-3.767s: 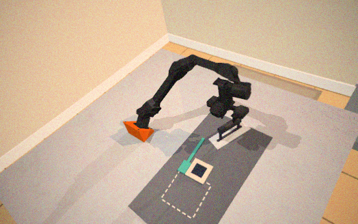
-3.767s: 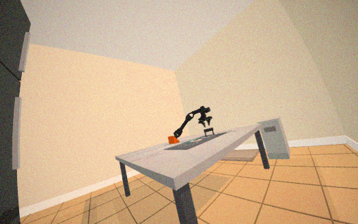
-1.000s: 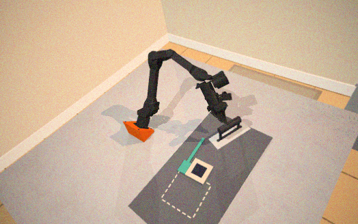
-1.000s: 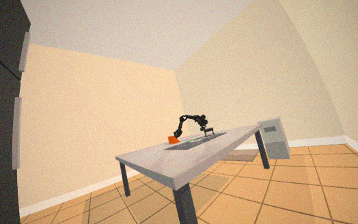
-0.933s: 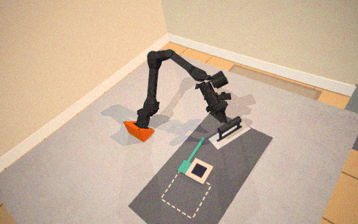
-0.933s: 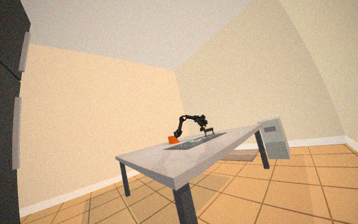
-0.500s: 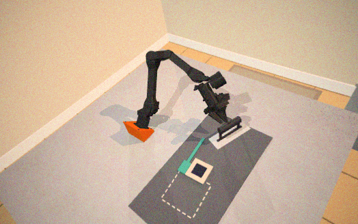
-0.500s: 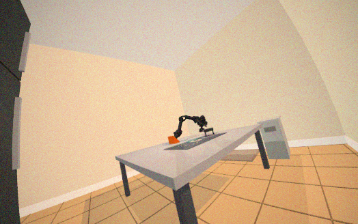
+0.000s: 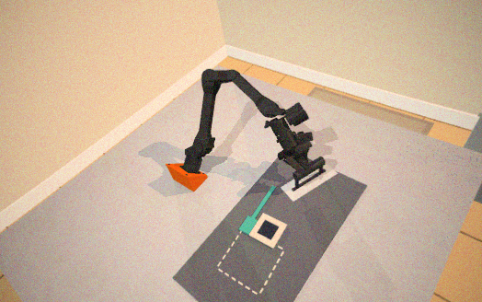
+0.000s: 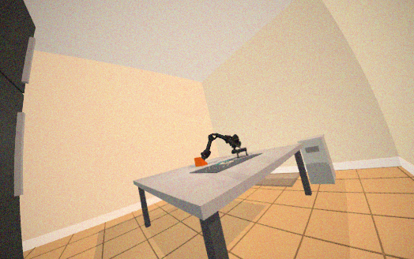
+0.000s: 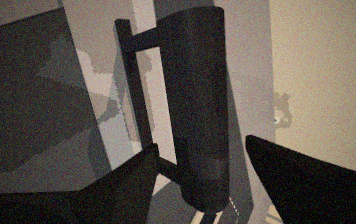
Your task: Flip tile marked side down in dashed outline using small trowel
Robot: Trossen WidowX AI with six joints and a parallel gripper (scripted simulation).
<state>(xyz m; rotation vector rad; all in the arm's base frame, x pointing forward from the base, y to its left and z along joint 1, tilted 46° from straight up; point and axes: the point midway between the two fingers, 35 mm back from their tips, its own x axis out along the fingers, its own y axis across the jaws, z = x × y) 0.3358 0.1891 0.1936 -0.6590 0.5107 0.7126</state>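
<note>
The cream tile (image 9: 268,230) lies with its dark-square marked side up, overlapping the upper edge of the dashed outline (image 9: 218,266). The teal trowel (image 9: 263,203) lies flat on the dark mat (image 9: 322,212), its square blade against the tile's left edge and its thin handle pointing toward the arm side. My gripper (image 9: 301,168) (image 11: 201,145) is open, low over the far end of the mat, with a black bar handle (image 11: 197,85) between its spread fingers. The fingertips are partly hidden in the top view. The trowel is outside the wrist view, and the tile is partly in it at the bottom edge.
The black bar handle stands on posts over a white plate (image 9: 291,195) at the mat's far end, beside the teal handle's tip. The orange arm base (image 9: 188,179) sits left of the mat on the grey table (image 9: 115,239) (image 10: 190,189).
</note>
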